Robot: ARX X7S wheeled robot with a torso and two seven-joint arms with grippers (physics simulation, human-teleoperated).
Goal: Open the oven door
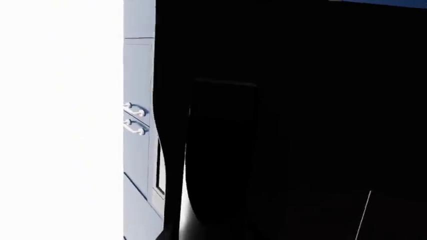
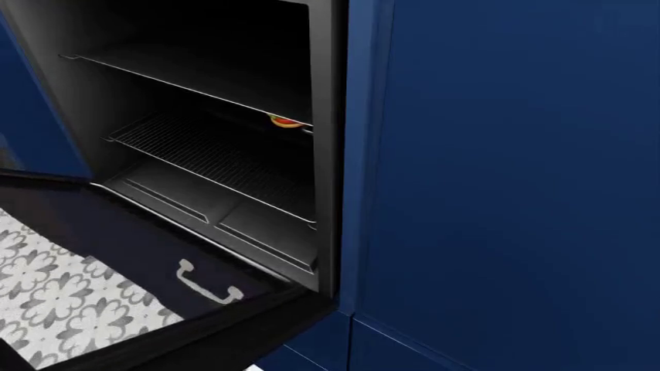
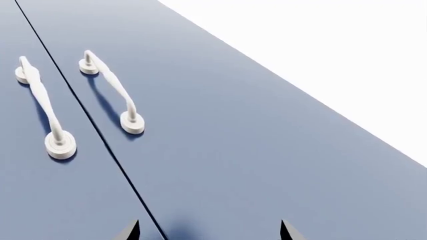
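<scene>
In the head view the oven door (image 2: 113,232) hangs down and open at the lower left, a glossy black panel that mirrors the patterned floor and a white curved handle. Its silver bar handle is not visible. Behind it the oven cavity (image 2: 206,85) is exposed with wire racks (image 2: 206,158). Neither arm shows in the head view. The left wrist view is mostly filled by a close black surface (image 1: 300,125), and the left gripper's fingers cannot be made out against it. My right gripper (image 3: 210,231) is open and empty, facing navy drawer fronts (image 3: 233,150).
A small orange-red item (image 2: 286,121) shows between the two racks. Tall navy cabinet panels (image 2: 505,185) stand right of the oven. White curved drawer handles (image 3: 110,92) show near the right gripper, and two more handles (image 1: 135,119) on drawer fronts in the left wrist view.
</scene>
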